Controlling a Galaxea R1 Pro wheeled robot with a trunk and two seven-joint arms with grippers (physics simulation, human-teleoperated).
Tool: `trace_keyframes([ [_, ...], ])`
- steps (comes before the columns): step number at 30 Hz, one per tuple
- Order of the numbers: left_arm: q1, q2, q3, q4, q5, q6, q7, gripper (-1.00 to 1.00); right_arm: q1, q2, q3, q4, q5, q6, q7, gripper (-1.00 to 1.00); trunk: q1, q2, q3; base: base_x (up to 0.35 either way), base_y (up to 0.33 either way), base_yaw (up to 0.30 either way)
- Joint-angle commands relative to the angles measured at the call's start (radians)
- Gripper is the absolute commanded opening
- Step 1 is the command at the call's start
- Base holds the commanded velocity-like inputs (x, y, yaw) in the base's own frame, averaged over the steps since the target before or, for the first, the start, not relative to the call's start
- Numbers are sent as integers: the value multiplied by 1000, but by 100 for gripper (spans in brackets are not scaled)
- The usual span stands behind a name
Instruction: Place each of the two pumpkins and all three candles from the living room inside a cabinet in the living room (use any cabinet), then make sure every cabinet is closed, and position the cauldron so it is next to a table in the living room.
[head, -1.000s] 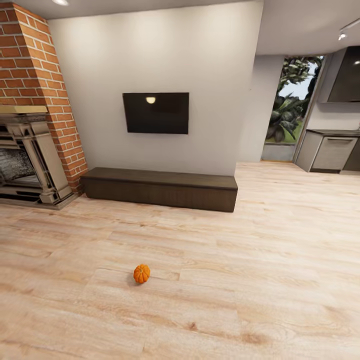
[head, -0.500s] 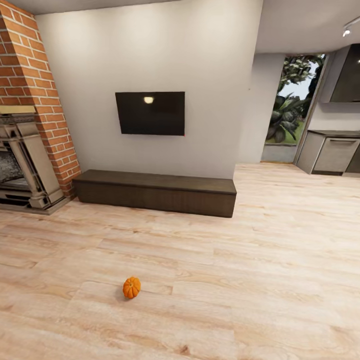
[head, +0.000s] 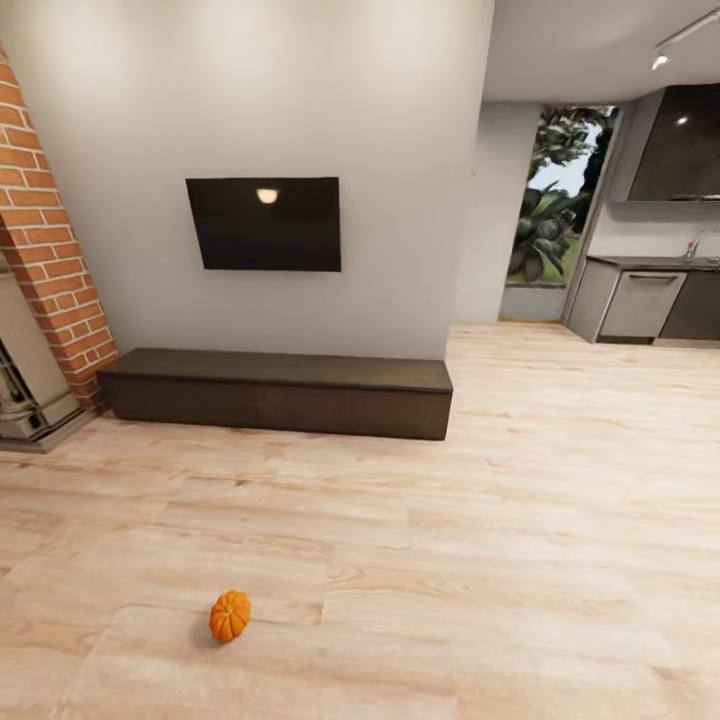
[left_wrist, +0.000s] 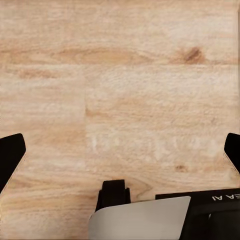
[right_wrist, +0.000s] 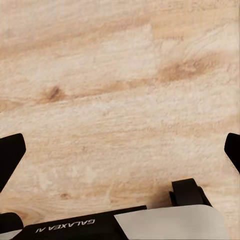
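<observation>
Pumpkin (head: 229, 615) alone on wood floor (head: 520, 560), well short of closed cabinet (head: 278, 392) — likely light, rigid, ribbed; best pinched across the belly, not the stem. Both claws spread wide, empty, pointing floorward.

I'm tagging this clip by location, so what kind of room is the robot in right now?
Most likely a living room in an open-plan home: a wall-mounted TV hangs above a long low dark cabinet, with a brick fireplace beside it. A kitchen counter shows farther off, and a small pumpkin sits on the wood floor.
</observation>
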Motion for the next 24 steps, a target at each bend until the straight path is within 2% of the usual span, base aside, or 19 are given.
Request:
trace_keyframes([
  [1, 0, 1, -4, -2, 0, 6, 1, 100, 0, 1, -4, -2, -6, 3, 0, 100, 1, 0, -1, 330, -1, -51],
  [24, 0, 1, -4, 1, 0, 6, 1, 100, 0, 2, -4, -3, -7, -6, 0, 100, 1, 0, -2, 330, 0, -4],
])
